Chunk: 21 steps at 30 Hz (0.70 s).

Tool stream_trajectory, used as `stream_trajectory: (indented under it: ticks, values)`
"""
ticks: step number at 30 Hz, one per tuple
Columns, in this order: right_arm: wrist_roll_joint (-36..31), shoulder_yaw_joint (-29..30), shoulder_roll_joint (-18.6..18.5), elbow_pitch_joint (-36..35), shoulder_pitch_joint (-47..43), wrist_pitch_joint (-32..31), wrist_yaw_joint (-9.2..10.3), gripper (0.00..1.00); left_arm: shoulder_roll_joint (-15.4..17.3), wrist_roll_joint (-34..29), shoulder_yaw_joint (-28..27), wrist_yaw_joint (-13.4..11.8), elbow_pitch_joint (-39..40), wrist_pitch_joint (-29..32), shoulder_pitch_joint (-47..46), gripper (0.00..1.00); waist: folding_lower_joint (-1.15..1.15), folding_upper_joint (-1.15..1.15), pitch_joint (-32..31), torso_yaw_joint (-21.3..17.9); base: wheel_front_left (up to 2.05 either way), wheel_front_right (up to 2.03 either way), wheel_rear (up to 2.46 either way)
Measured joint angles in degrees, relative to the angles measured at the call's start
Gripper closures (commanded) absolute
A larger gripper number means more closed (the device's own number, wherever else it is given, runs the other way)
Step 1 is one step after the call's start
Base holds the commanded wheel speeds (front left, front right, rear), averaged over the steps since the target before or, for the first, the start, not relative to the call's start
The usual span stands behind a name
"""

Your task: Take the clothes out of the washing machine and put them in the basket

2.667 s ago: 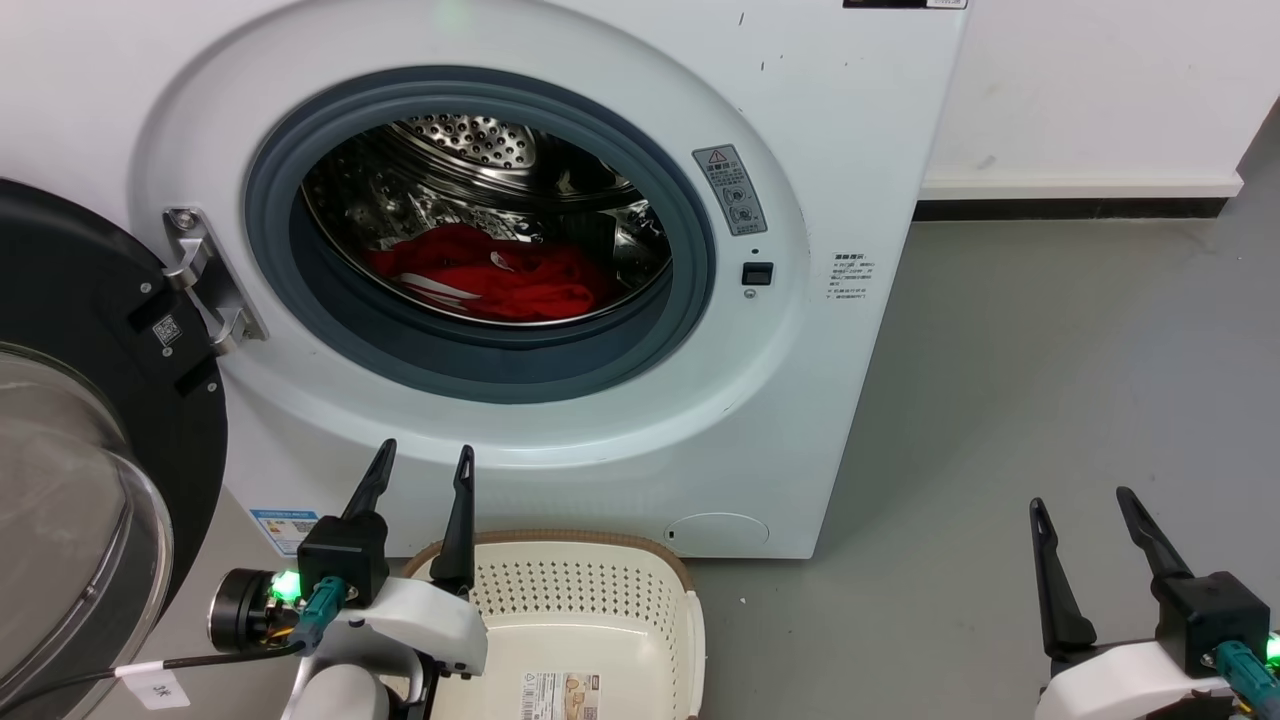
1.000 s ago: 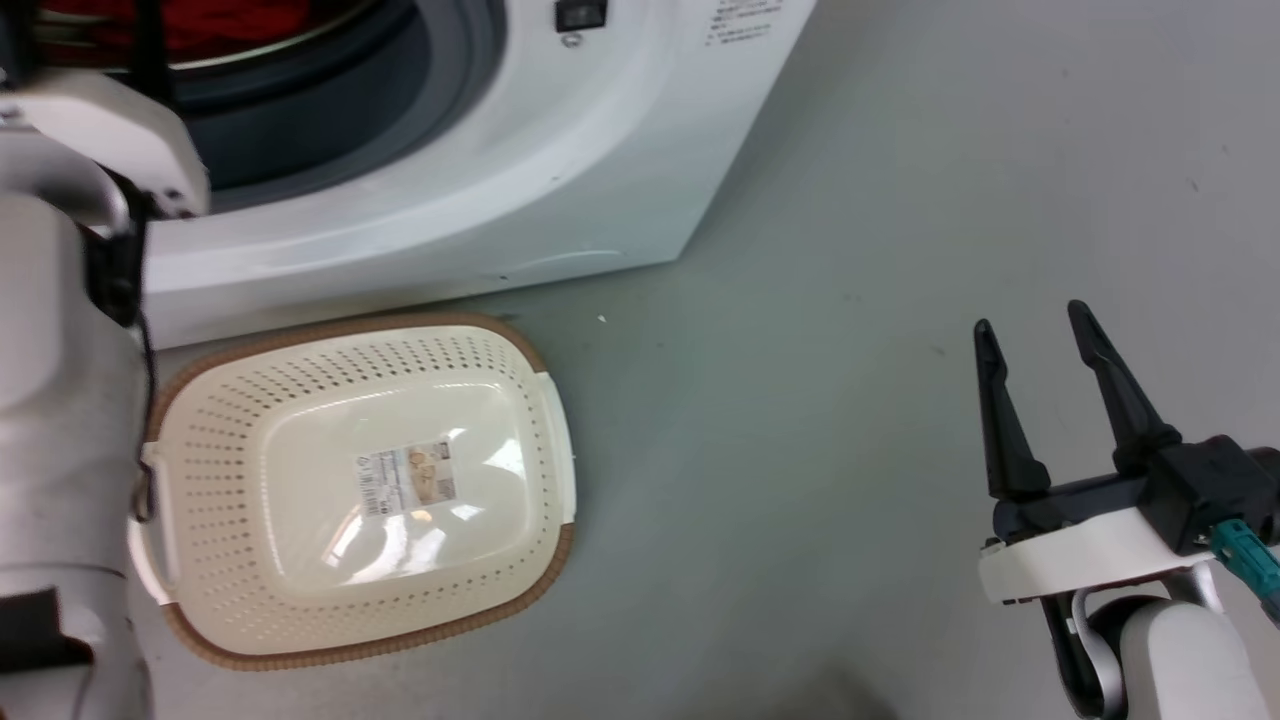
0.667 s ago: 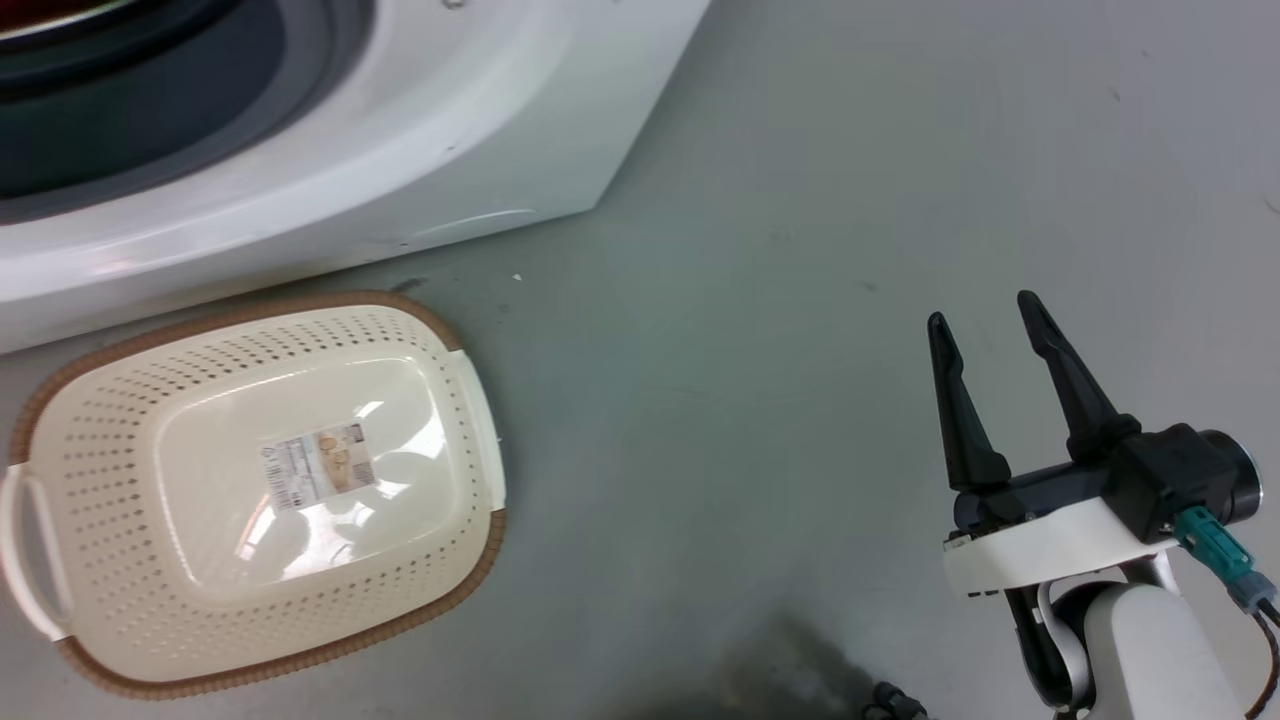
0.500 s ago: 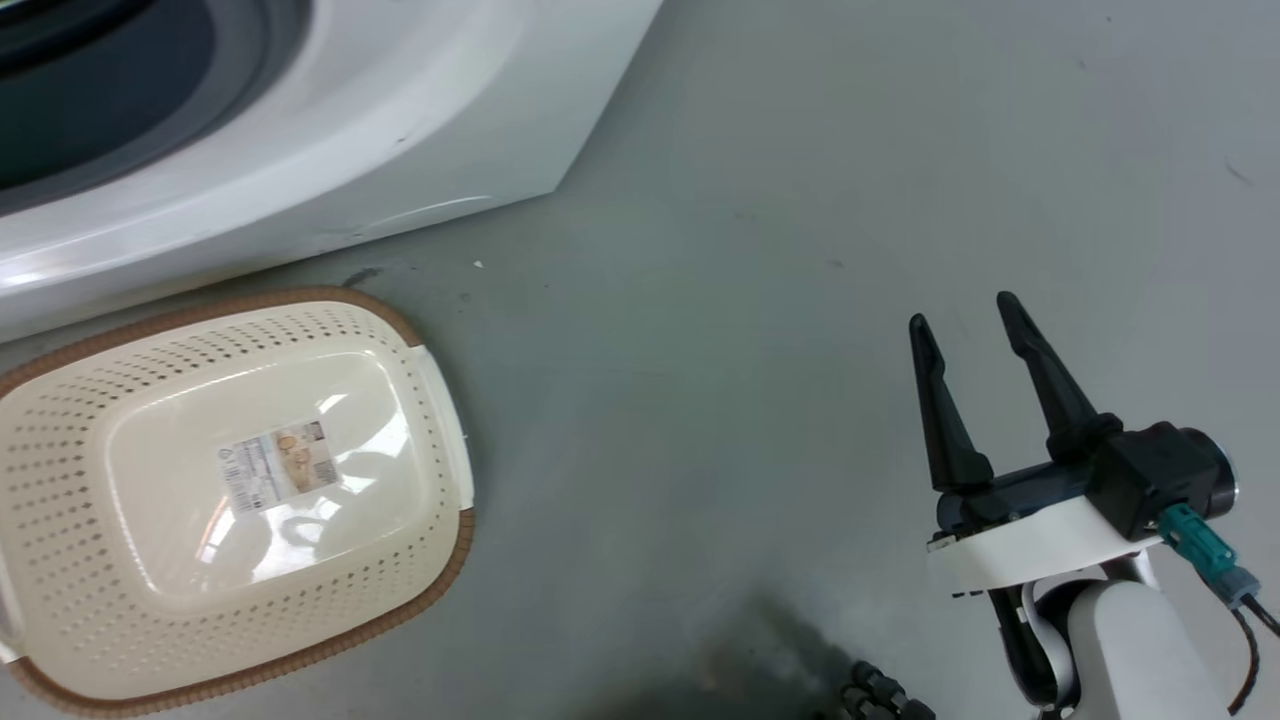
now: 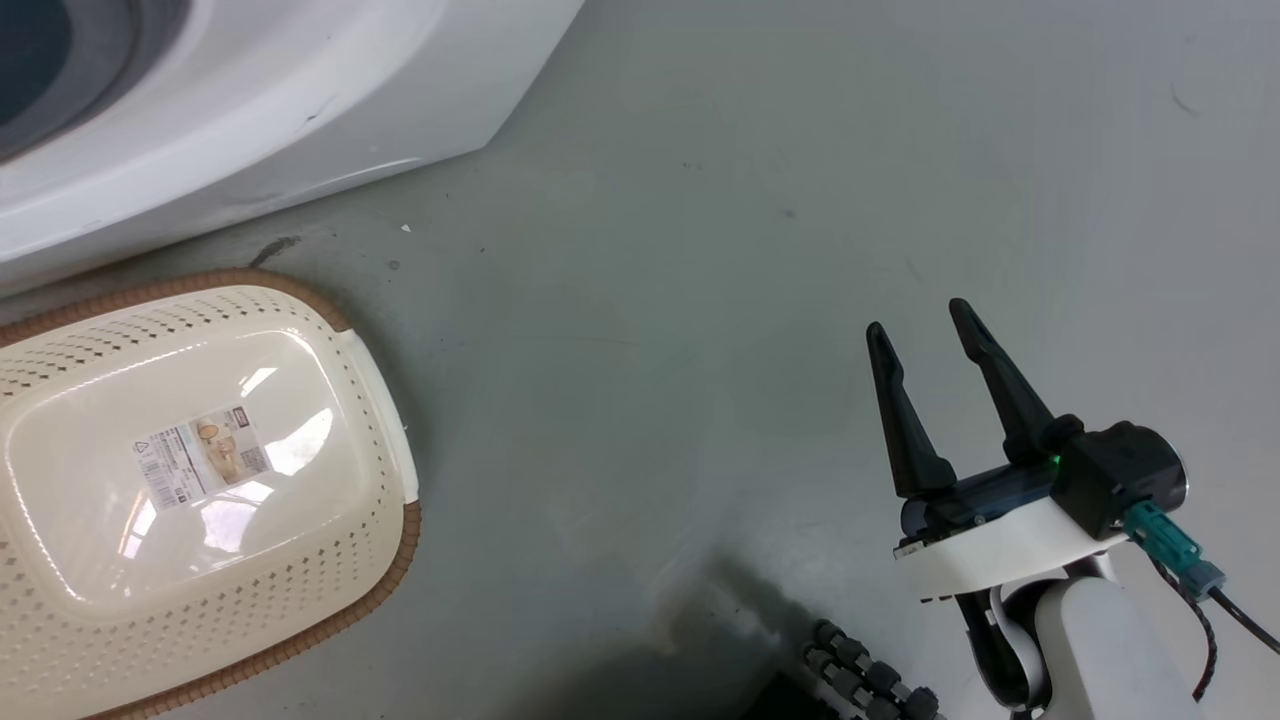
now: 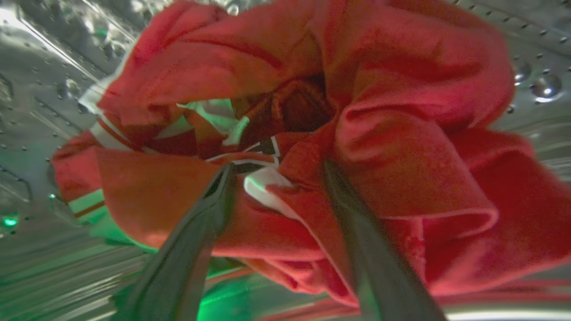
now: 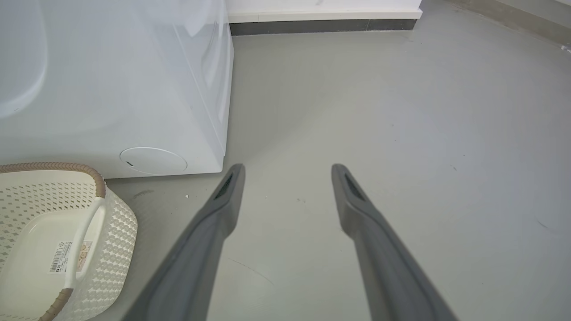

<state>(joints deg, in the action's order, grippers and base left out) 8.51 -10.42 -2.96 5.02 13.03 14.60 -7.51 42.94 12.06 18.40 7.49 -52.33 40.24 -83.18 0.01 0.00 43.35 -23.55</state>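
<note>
The head camera has swung down and to the right since a few seconds ago. That is the robot bending, not things shifting. The large white front-loading washing machine (image 5: 250, 110) now sits at 11 o'clock in the head view, and the cream-white perforated plastic basket with a brown rim (image 5: 60, 330) lies at 8 o'clock, empty but for its paper label.

The real change is in the left arm. Earlier the left gripper hung outside, below the porthole; now the left gripper (image 6: 280, 168) is inside the perforated steel drum (image 6: 44, 67), up against the bright red fabric clothes with white stripes (image 6: 401, 133). Its two dark fingers are spread apart, tips pushed into the folds with a bunch of cloth between them, not yet pinched. The garment still lies in the drum.

The right gripper (image 5: 918, 318) stays idle at 4 o'clock, fingers apart and holding nothing, above the bare grey floor (image 5: 650, 300).

The reach looks complete, so closing on the cloth seems the next step. Lifting and carrying to the basket remain undone.
</note>
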Motion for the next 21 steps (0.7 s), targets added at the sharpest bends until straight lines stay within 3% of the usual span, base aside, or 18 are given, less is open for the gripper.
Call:
stream_trajectory:
  ticks: [4,5,6,12,21]
  values:
    - [0.6,-1.0,0.0,0.5,0.3,0.1,0.00,0.00,1.9,1.6,-0.3,-0.2,2.2,4.0,0.1,0.00,0.00,0.00,1.0,-0.7,0.00,0.00,0.00]
    - [0.7,-1.2,0.0,0.6,0.5,0.1,0.00,0.00,2.2,1.8,-0.5,-0.5,3.0,4.5,0.4,0.52,0.00,0.00,1.2,-0.8,0.00,0.00,0.00]
    - [1.0,-1.3,0.0,0.6,0.8,0.2,-0.01,0.00,2.5,1.8,-0.6,-0.9,3.8,4.7,0.8,0.97,0.00,0.00,1.3,-0.9,0.00,0.00,0.00]
    - [1.6,-1.6,0.0,1.2,1.2,0.3,-0.01,0.00,3.9,1.3,-1.2,-5.0,10.0,1.2,3.4,1.00,0.00,0.00,1.1,-1.1,0.00,0.00,0.00]
    - [1.7,-1.2,0.0,2.4,1.8,0.5,-0.01,0.00,4.3,0.3,-2.6,-10.1,16.1,-14.1,6.7,1.00,0.00,0.00,-1.0,-0.3,0.00,0.00,0.00]
